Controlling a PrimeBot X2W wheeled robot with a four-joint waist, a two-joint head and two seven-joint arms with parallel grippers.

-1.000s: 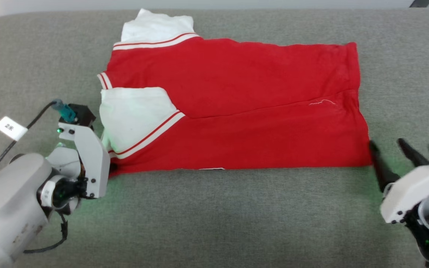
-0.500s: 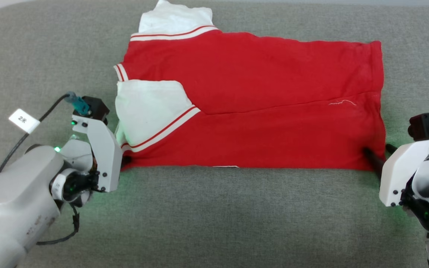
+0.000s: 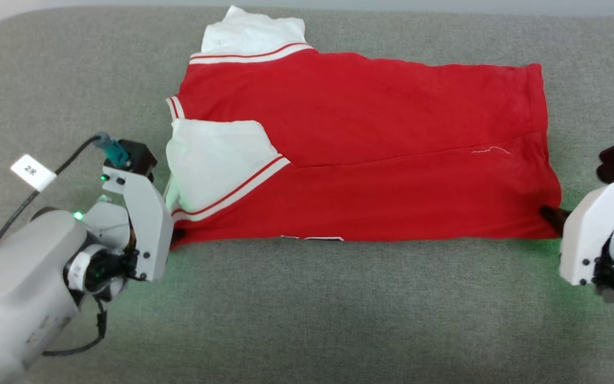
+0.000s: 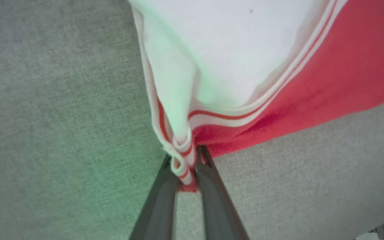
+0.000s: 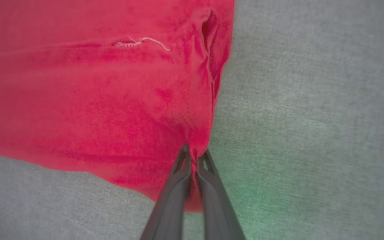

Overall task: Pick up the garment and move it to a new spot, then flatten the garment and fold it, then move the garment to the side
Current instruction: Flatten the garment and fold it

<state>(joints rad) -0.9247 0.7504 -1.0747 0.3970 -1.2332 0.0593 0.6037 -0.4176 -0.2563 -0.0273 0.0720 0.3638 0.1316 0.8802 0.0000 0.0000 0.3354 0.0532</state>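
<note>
The red garment (image 3: 371, 144) lies folded lengthwise on the grey cushion, its white sleeves (image 3: 216, 160) toward the left and its hem toward the right. Lettering and number are hidden. My left gripper (image 3: 176, 234) is shut on the near left corner, where striped trim (image 4: 182, 160) bunches between the fingers (image 4: 165, 193). My right gripper (image 3: 549, 216) is shut on the near right hem corner, and red cloth (image 5: 192, 143) is pinched between its fingers (image 5: 208, 186). A loose white thread (image 5: 145, 41) sits on the garment near the hem.
The grey fabric cushion (image 3: 307, 309) spreads wide in front of the garment and to both sides. A cable with a white tag (image 3: 32, 172) runs along my left arm. The cushion's rounded back edge (image 3: 72, 16) lies beyond the garment.
My right gripper came in from the lower right, open, and closed on the hem corner. The near right corner now pulls out slightly. The head camera shifted. My left gripper kept its hold.
</note>
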